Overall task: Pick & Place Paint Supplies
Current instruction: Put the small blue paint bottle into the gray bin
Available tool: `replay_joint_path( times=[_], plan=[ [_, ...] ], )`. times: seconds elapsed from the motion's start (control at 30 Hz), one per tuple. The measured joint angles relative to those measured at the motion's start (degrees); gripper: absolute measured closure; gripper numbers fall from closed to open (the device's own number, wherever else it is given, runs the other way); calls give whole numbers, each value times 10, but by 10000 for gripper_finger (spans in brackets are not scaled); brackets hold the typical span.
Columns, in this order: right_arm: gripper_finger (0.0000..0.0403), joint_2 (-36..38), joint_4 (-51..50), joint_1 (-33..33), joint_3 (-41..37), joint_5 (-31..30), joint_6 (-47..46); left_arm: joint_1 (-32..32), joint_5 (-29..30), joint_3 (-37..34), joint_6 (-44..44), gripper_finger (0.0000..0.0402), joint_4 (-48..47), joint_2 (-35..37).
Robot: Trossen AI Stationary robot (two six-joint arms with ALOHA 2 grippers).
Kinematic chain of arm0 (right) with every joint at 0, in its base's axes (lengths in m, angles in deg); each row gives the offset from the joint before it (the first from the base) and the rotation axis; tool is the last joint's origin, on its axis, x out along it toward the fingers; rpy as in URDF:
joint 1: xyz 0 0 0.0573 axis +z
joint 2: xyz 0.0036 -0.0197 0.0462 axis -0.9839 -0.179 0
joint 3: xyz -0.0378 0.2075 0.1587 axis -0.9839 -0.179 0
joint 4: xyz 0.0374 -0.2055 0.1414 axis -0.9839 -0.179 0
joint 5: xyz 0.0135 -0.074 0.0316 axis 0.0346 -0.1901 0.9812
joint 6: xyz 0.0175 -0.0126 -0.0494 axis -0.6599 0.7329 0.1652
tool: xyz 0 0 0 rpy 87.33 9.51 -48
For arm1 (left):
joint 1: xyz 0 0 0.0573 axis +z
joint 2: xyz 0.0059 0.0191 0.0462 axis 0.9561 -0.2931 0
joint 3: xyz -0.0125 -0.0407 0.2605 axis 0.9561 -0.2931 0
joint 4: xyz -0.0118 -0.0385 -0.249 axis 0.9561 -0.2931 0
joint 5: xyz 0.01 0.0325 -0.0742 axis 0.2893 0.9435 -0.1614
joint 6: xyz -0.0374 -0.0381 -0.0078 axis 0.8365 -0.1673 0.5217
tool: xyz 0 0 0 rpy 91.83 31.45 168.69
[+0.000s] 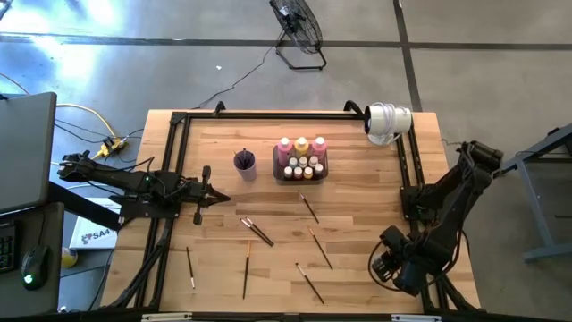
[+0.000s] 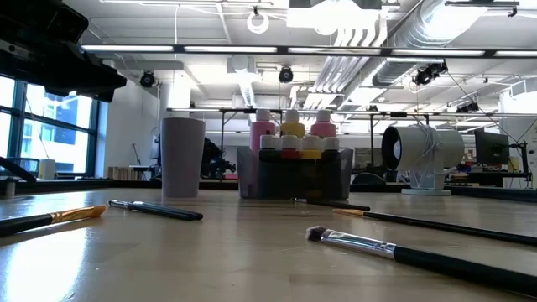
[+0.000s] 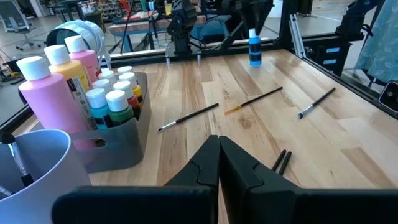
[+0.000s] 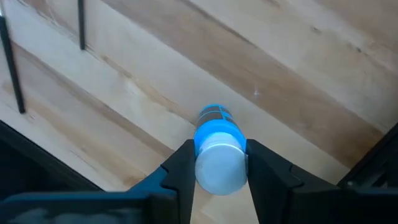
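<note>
A dark grey tray [image 1: 301, 174] at the table's far middle holds pink and yellow-orange bottles [image 1: 301, 145] and tiny white-capped ones [image 3: 115, 99]. A purple cup [image 1: 245, 163] stands to its left. Several thin brushes [image 1: 308, 207] lie flat, scattered over the near half of the table. Near the right edge, my right gripper [image 1: 386, 265] points down, shut on a small blue bottle with a white cap [image 4: 217, 152]; the left wrist view shows this bottle [image 3: 254, 48] far off. At the table's left, my left gripper [image 3: 219, 155] is shut, level and holds nothing. My right gripper pinches the blue bottle by its white cap [image 4: 216, 134], between its two fingers [image 4: 180, 168]. The fingers come from above, pointing down. The bottle stays upright. Whether its base [image 3: 254, 63] rests on the table or hangs just clear cannot be told.
A white drum-shaped device sits at the far right corner. Black frame rails [image 1: 174, 152] run along the table's left, far and right edges. Bare wood [image 1: 357, 206] lies between the brushes and the right rail.
</note>
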Motion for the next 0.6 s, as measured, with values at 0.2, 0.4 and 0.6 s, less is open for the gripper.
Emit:
replay_joint_path(
  times=[0.2, 0.4, 0.6],
  plan=[
    [286, 29, -6, -32, 0, -10, 53, 0, 0, 0, -1, 401, 0, 0],
    [293, 69, -8, -83, 0, -35, 141, 0, 0, 0, -1, 401, 0, 0],
    [288, 103, 1, -157, 0, -34, 251, 0, 0, 0, -2, 401, 0, 0]
  ],
)
